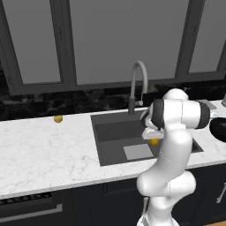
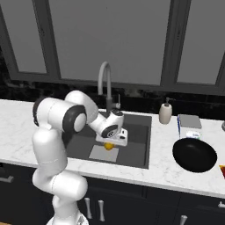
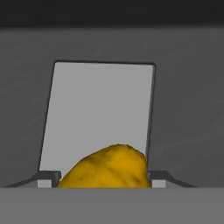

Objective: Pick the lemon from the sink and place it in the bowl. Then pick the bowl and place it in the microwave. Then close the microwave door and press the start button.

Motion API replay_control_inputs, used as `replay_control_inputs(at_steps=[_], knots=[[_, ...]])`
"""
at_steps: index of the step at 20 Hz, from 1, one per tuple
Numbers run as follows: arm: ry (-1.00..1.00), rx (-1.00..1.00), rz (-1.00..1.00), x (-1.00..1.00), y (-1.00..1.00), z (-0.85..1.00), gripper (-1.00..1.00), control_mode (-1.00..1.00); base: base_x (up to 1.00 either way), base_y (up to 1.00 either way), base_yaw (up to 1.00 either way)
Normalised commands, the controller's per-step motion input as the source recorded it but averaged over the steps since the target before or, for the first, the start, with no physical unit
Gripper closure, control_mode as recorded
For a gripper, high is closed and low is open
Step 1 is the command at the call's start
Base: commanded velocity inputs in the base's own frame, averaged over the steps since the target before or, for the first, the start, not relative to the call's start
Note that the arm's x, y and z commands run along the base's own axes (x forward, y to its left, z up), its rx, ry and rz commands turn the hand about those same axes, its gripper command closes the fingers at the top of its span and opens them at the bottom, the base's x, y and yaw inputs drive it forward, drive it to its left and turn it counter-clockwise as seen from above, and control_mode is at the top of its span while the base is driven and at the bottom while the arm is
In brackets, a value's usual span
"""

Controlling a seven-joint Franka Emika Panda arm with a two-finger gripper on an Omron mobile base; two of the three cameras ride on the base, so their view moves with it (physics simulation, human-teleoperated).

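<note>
The claw [image 3: 103, 177] is pinching the lemon [image 3: 106, 168], a fingertip [image 3: 47, 178] pressed to each side so the fruit sits square between them; it hangs over the pale mat [image 3: 100, 113] in the sink [image 2: 136, 151]. The bowl [image 2: 194, 154] waits on the bench [image 2: 162, 169] right of the basin, well apart, so the lemon likely needs a lift clear of the rim before the carry across.

1. Sink [image 2: 132, 149] set in the counter [image 1: 44, 154]; tap [image 2: 105, 83] at its 12 o'clock edge.
2. Lemon [image 2: 108, 146] in the sink, over the mat [image 2: 100, 154].
3. Bowl [image 2: 194, 154] on the counter at 3 o'clock of the sink; soap dispenser [image 2: 165, 113] behind it, at 11 o'clock.
</note>
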Motion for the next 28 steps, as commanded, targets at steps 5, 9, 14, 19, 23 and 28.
replay_control_inputs(at_steps=[5, 9, 14, 19, 23, 28], knots=[[0.01, -0.05, 0.00, -0.40, -0.04, 1.00, 1.00, -1.00, 0.00, 0.00, 0.00], [0.11, -0.09, -0.03, -0.27, -0.29, 1.00, 1.00, -1.00, 0.00, 0.00, 0.00], [0.09, -0.13, 0.00, -0.23, -0.47, 0.94, 1.00, -1.00, 0.00, 0.00, 0.00], [0.02, -0.25, -0.01, -0.24, -0.57, 0.28, 1.00, -1.00, 0.00, 0.00, 0.00], [0.04, -0.24, -0.03, -0.14, -0.70, 0.11, 1.00, -1.00, 0.00, 0.00, 0.00], [0.11, -0.19, -0.05, 0.00, -0.70, 0.24, 1.00, -1.00, 0.00, 0.00, 0.00]])
